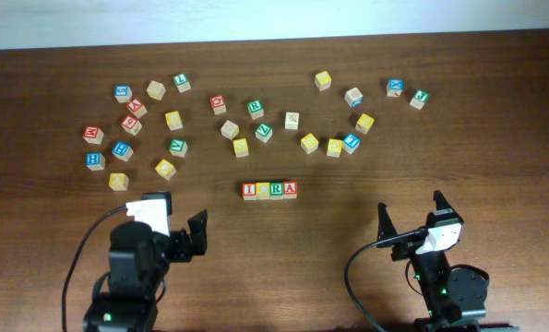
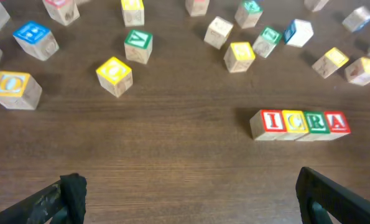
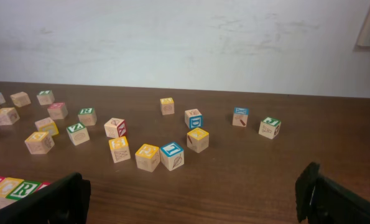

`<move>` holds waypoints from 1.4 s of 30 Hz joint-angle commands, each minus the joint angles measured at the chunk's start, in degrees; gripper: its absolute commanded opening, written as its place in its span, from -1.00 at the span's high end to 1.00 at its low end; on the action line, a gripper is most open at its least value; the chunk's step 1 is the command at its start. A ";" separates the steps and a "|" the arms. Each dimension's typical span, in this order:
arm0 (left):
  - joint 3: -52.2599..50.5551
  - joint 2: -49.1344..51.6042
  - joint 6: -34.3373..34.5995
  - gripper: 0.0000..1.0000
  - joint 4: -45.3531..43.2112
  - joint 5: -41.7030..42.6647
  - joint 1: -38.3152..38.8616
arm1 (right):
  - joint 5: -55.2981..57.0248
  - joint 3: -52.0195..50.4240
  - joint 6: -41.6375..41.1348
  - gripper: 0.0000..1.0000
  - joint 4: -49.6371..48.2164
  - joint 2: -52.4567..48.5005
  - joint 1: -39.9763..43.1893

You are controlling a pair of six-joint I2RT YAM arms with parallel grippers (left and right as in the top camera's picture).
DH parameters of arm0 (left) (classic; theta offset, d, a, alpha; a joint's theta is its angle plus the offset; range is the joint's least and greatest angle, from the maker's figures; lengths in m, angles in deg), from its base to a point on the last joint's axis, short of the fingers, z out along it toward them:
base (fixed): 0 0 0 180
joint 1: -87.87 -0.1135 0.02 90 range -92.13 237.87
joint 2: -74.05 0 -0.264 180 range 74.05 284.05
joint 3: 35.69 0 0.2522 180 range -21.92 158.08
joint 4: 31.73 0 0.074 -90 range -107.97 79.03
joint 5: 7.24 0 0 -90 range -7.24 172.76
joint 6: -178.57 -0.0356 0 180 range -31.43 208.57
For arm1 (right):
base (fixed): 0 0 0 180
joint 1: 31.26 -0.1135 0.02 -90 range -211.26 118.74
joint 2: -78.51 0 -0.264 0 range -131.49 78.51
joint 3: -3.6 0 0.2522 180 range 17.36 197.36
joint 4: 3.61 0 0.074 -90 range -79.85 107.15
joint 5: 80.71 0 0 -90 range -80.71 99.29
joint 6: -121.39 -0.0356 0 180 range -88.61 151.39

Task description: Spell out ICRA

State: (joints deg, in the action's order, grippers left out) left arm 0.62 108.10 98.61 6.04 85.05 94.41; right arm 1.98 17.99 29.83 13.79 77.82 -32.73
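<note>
Four wooden letter blocks stand touching in a row [image 1: 269,190] at the table's middle, reading I, C, R, A; the row also shows in the left wrist view [image 2: 300,123] and partly at the lower left of the right wrist view [image 3: 10,190]. My left gripper [image 1: 163,231] is open and empty near the front left, well apart from the row; in its wrist view the fingers [image 2: 188,196] frame bare table. My right gripper [image 1: 411,217] is open and empty near the front right; its fingers [image 3: 194,196] also frame bare table.
Many loose letter blocks lie scattered across the far half of the table, a cluster at the left [image 1: 126,124] and others at the right [image 1: 348,120]. A yellow block [image 1: 118,181] lies nearest my left arm. A white wall [image 3: 185,37] stands behind the table.
</note>
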 commanded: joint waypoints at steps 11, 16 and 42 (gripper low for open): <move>-11.56 -20.35 -1.31 -0.99 -10.19 -8.74 -0.35 | 0.44 -0.31 -0.63 -0.97 0.42 0.48 -0.04; -17.14 -26.60 -7.37 -0.98 -17.84 -7.93 -0.52 | 0.44 -0.31 -0.63 -0.96 0.42 0.48 -0.04; -22.08 -33.77 -3.91 -0.98 -19.89 -10.88 -2.71 | 0.44 -0.31 -0.63 -0.97 0.42 0.48 -0.04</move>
State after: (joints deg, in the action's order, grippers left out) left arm -21.32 74.79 92.95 -14.13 75.17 92.16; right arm 2.00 17.99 29.85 13.79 77.82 -32.73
